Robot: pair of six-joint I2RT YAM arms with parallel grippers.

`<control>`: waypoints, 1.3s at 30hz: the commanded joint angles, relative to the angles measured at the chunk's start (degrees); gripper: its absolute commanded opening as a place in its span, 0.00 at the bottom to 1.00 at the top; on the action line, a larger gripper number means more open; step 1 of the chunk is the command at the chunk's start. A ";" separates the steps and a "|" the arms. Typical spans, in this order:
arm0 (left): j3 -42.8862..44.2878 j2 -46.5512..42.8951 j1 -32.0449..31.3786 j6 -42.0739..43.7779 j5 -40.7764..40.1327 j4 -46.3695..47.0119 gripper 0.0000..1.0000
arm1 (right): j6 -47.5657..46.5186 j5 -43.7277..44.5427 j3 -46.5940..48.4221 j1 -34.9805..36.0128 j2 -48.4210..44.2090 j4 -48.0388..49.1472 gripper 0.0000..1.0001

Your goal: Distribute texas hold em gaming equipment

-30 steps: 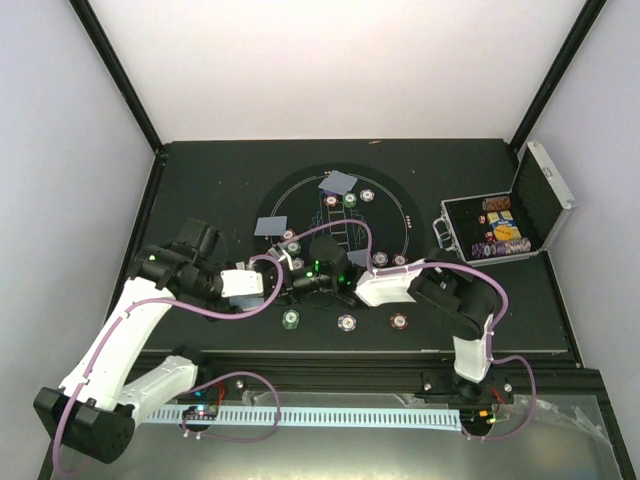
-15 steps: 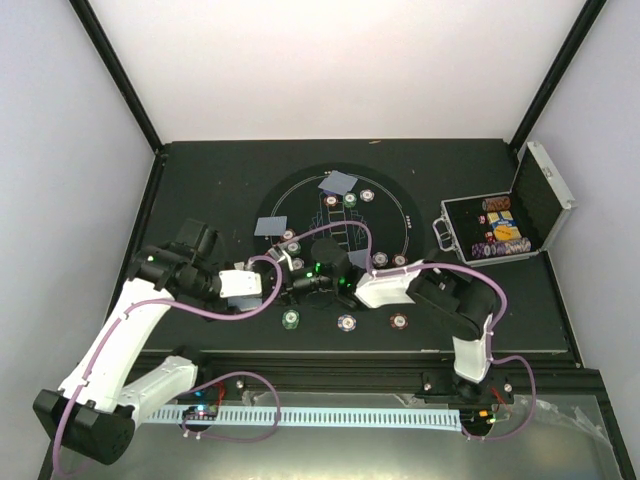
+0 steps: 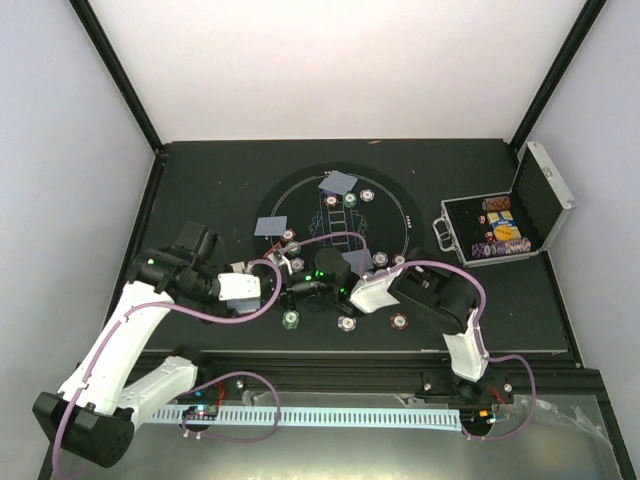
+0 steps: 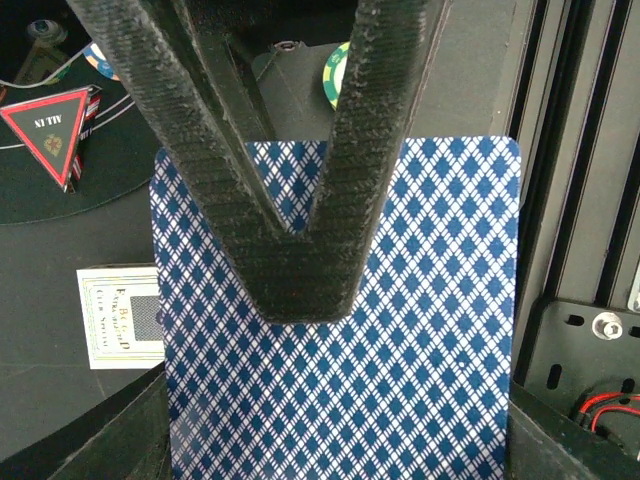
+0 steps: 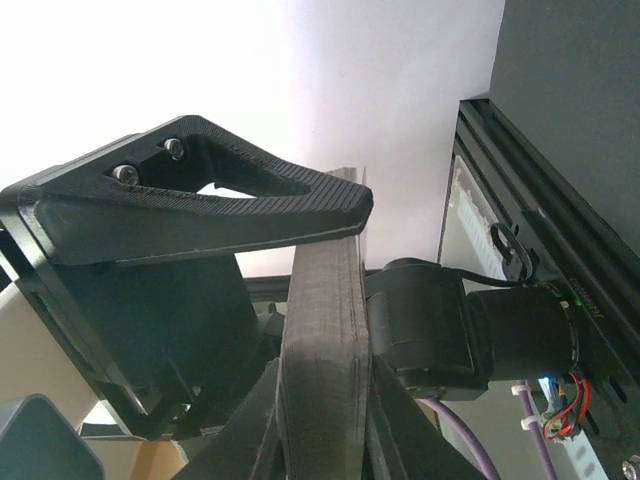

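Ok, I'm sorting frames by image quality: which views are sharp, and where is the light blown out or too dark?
Top external: even light, sharp throughout, though the chips are tiny. Left wrist: the card and red triangle marker are crisp, no glare. Right wrist: background burnt out white, right pincer dark against it.

Open silver case (image 3: 545,195) beside round mat (image 3: 390,205)

- Overhead view: bright, even light from above; the pale walls are near white, the black counter (image 3: 200,190) dark with faint shadows.
- Left wrist: left fingers (image 4: 300,250) slightly soft up close; playing card (image 4: 420,350) pattern crisp.
- Right wrist: backlit, background blown out; right fingers (image 5: 320,330) dark and blurred.
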 commanded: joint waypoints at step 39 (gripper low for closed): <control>0.03 -1.63 -0.23 5.35 3.24 -1.32 0.80 | -3.71 -2.95 -0.68 1.42 -1.88 -3.96 0.01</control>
